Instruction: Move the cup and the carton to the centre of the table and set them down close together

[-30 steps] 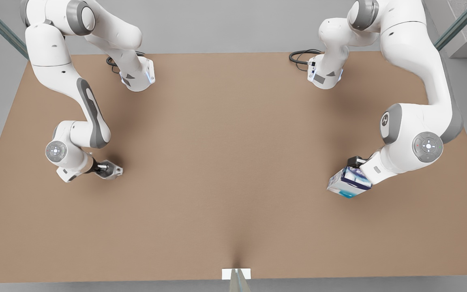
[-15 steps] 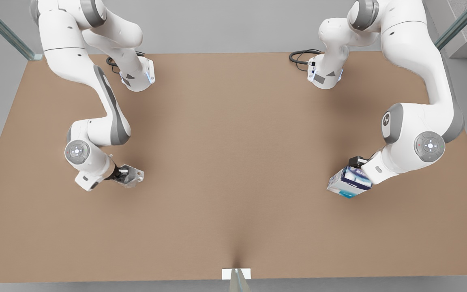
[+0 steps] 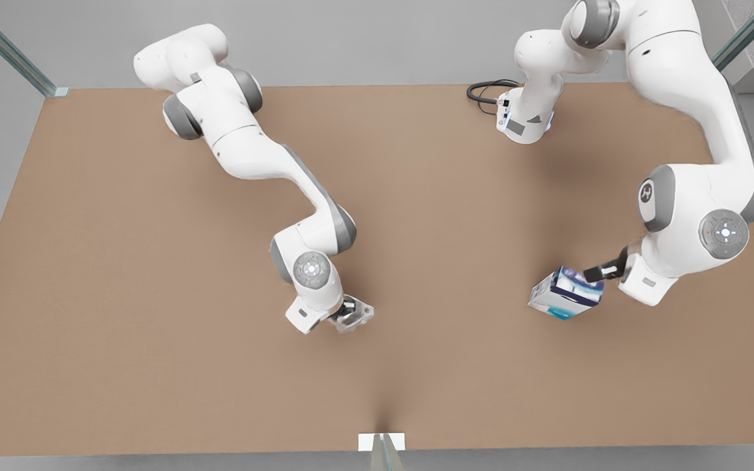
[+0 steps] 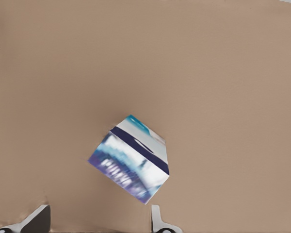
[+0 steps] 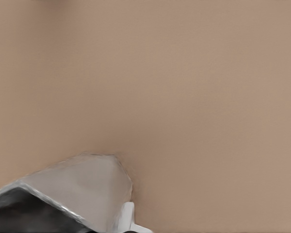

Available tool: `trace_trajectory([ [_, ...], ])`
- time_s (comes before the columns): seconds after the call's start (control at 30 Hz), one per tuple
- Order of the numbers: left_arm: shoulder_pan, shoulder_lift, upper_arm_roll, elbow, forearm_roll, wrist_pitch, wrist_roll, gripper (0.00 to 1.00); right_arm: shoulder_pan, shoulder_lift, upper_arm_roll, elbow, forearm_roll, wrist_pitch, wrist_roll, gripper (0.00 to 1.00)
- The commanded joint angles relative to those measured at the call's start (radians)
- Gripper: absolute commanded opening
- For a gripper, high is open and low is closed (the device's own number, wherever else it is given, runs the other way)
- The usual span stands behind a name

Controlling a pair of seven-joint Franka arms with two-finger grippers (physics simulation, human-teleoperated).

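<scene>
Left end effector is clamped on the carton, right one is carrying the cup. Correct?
Not quite. The left end effector is open, and the carton sits free ahead of its fingers, as the left wrist view shows. The right end effector is carrying the cup.

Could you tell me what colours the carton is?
The carton is white with dark-blue panels and a teal end; left wrist view.

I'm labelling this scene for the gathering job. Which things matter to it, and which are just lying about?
Part of the job:
the cup, held in the right gripper
the carton, beside the open left gripper
the table

Just there:
black cable at the table's far edge
white tab at its near edge
</scene>
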Motion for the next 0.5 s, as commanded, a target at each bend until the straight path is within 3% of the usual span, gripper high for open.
trace_trajectory([
  [0.0,0.007,-0.007,0.0,-0.031,0.0,0.024,-0.075,1.0,0.006,0.002,0.0,0.001,0.012,0.019,0.017,0.21],
  [0.17,0.035,-0.055,0.002,-0.137,-0.182,0.155,-0.358,1.0,0.052,0.047,0.0,-0.004,0.075,0.086,0.022,0.21],
  [0.37,0.049,-0.047,0.0,-0.165,-0.193,0.187,-0.435,1.0,0.065,0.09,0.001,-0.01,0.089,0.143,0.048,0.21],
  [0.4,0.047,-0.046,0.0,-0.189,-0.193,0.208,-0.471,1.0,0.065,0.09,0.001,-0.01,0.093,0.143,0.051,0.28],
  [0.43,0.047,-0.046,0.0,-0.203,-0.194,0.219,-0.488,1.0,0.065,0.09,0.001,-0.01,0.093,0.143,0.054,0.5],
  [0.47,0.047,-0.044,0.0,-0.212,-0.199,0.233,-0.516,1.0,0.065,0.09,0.001,-0.01,0.093,0.143,0.055,1.0],
])
